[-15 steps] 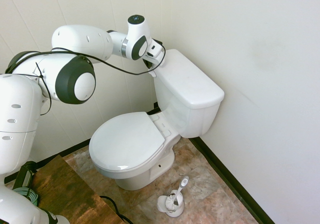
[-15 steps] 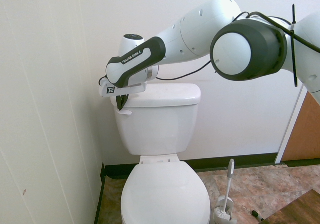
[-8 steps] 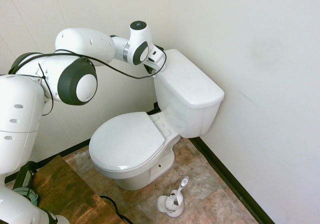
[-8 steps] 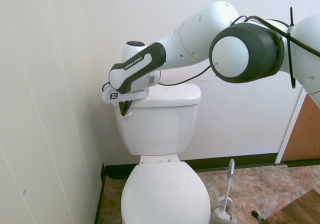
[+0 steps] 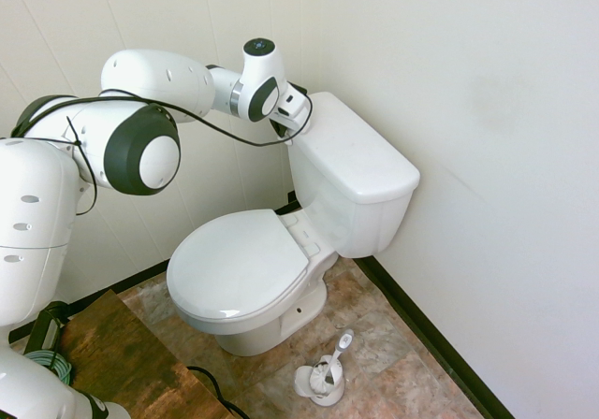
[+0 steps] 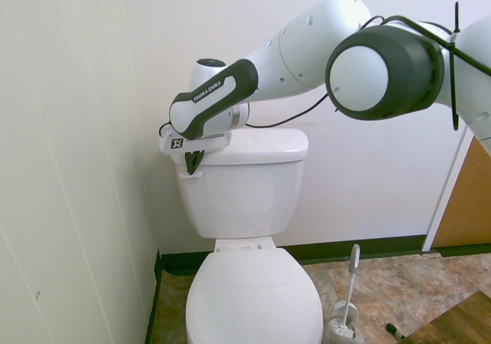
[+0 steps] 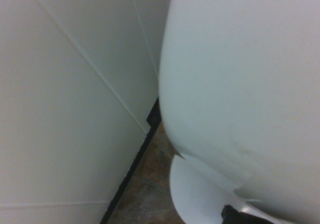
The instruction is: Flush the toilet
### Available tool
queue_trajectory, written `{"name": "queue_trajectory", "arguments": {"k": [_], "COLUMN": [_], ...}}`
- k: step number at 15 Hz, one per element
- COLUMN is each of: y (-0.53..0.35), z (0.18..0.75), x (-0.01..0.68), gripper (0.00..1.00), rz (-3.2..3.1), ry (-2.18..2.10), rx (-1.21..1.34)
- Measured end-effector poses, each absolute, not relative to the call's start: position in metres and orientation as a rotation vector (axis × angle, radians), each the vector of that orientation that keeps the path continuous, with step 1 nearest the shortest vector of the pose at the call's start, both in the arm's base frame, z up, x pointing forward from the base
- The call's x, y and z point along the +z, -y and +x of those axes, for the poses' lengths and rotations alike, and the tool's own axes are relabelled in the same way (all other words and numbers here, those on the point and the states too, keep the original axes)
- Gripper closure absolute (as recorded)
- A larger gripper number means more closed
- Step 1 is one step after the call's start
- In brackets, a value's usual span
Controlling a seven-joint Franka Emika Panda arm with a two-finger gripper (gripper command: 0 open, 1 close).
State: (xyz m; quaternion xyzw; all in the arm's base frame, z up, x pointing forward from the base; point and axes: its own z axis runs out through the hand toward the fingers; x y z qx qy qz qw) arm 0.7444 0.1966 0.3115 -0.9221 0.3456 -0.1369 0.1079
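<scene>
My gripper's [image 6: 192, 172] shut, holding nothing, by the toilet [image 6: 254, 293]; mottled tile floor [image 6: 391, 282], pale panelled wall [image 6: 61, 175].

And here's the robot's arm [image 6: 303, 48], glossy white all over, with fat rounded segments! Dark grey-green bands ring the joints, one wrapped round a big white disc [image 6: 358, 79]. Look at that dark loop near the end, "FRANKA EMIKA" lettered across it! Black cable [image 5: 201, 118] along the outside, small oval screw covers, and dark tips on the white claw [image 6: 194, 161]!
</scene>
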Motion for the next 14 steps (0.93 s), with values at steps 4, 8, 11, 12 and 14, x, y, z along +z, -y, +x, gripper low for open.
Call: {"name": "queue_trajectory", "arguments": {"k": [4, 8, 11, 12, 14], "y": [-0.195, -0.176, -0.138, -0.125, -0.104], "z": [0.707, 0.665, 0.630, 0.617, 0.592], "x": [0.336, 0.374, 0.400, 0.402, 0.399], "gripper": [1.00, 1.00, 1.00, 1.00, 1.00], "rz": [-2.805, -2.798, -2.777, -2.774, -2.765], "ry": [-1.061, -1.085, -1.149, -1.173, -1.212], "rx": [-0.306, -0.282, -0.273, -0.260, -0.243]}}
